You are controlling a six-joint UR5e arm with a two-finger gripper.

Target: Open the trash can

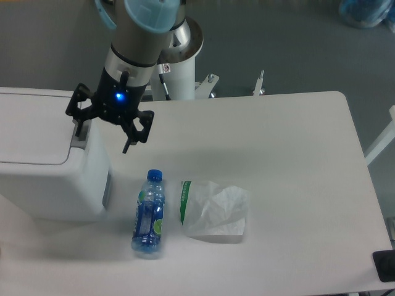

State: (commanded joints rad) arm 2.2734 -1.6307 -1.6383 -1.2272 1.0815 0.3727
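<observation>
The scene was evenly and brightly lit from overhead, slightly washed out. Soft shadows fell on the table [290, 154] beneath the arm and beside the trash can [43, 166]. A blue light glowed on the gripper [102, 126]. Focus was mildly soft overall, without strong glare.

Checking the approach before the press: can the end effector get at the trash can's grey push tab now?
Probably yes. The open end effector hangs at the grey push tab of the trash can, and nothing lies between them.

White table [296, 154], blue-capped plastic bottle [149, 212] lying on its side, crumpled white plastic bag [215, 210] with green stripe just beside it, grey floor [278, 37] behind.
</observation>
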